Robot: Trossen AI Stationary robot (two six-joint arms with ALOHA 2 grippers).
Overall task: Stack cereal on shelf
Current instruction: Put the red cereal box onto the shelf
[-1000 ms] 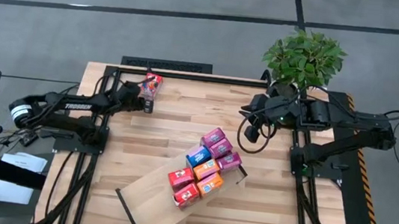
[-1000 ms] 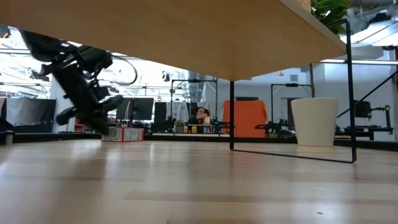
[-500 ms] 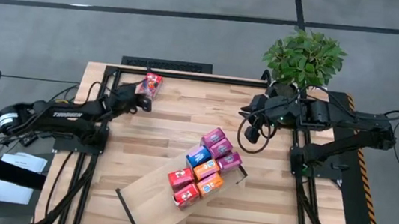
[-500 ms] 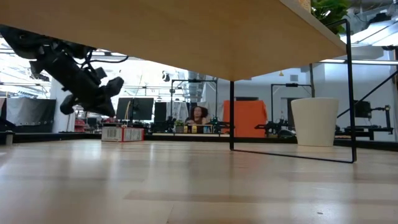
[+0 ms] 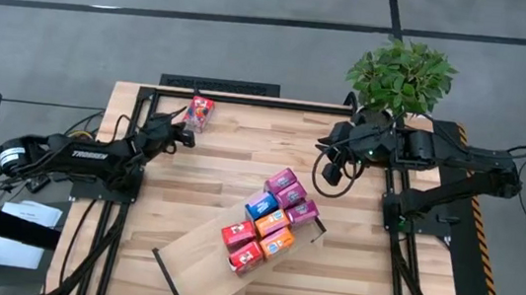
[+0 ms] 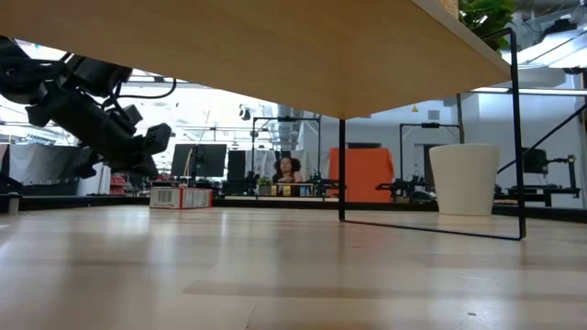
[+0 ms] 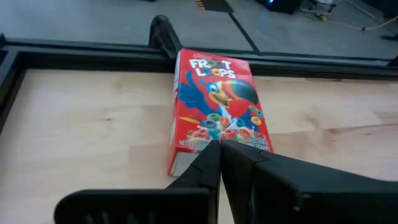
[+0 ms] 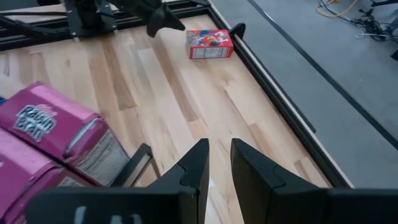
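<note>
A red cereal box (image 7: 217,112) lies flat, printed front up, on the tabletop near its far left corner (image 5: 199,113). My left gripper (image 5: 184,130) hovers shut just short of the box's near end (image 7: 219,149), raised off the table (image 6: 151,139). Several more cereal boxes, magenta, blue, orange and red (image 5: 269,223), sit packed together on the right end of the shelf (image 5: 196,259), a pale board lying aslant on the table. My right gripper (image 5: 332,173) hangs high at the far right, narrowly open with nothing in it (image 8: 219,152).
A potted plant (image 5: 400,74) in a white pot (image 6: 465,179) stands at the far right corner. The shelf's thin black legs (image 6: 341,170) reach down to the table. A black frame rail (image 8: 273,93) runs along the far edge. A person (image 6: 287,170) sits far behind.
My left gripper has swung its shut fingers up off the table, from pointing steeply down to a shallower downward slant, and has drawn back a little toward the table's left edge. The red box has stayed where it lay.
</note>
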